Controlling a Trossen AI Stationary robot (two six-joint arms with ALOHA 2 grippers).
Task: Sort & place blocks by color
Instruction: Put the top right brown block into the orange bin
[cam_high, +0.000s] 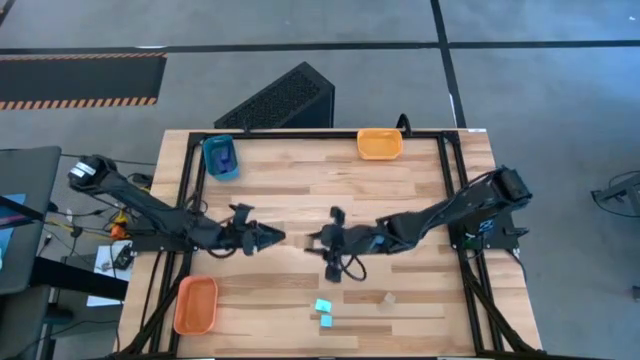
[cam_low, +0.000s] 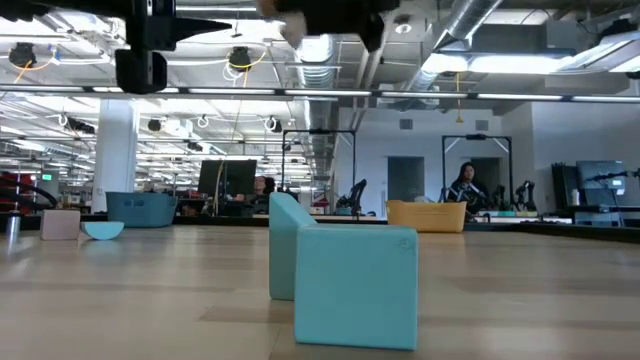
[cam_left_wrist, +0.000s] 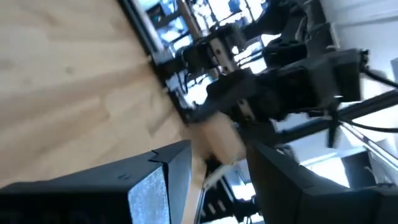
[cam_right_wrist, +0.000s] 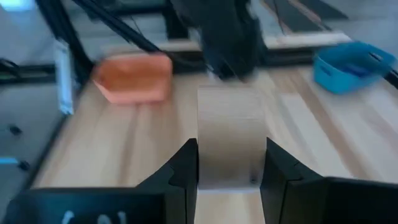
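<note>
I find nothing I can read from here: no lettering, label, brand or number on the bench (cam_high: 400, 190) or anywhere else. Some pale marks sit on the right gripper's (cam_right_wrist: 227, 165) housing in its wrist view, but I cannot make them out.

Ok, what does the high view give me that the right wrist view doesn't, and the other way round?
High only: two cyan cubes and a loose tan block near the front edge, plus the yellow-orange tray. Right wrist only: a close view of the right gripper clamped on a held tan block. Both: the orange tray, the teal tray, and the left gripper facing the right one.
</note>
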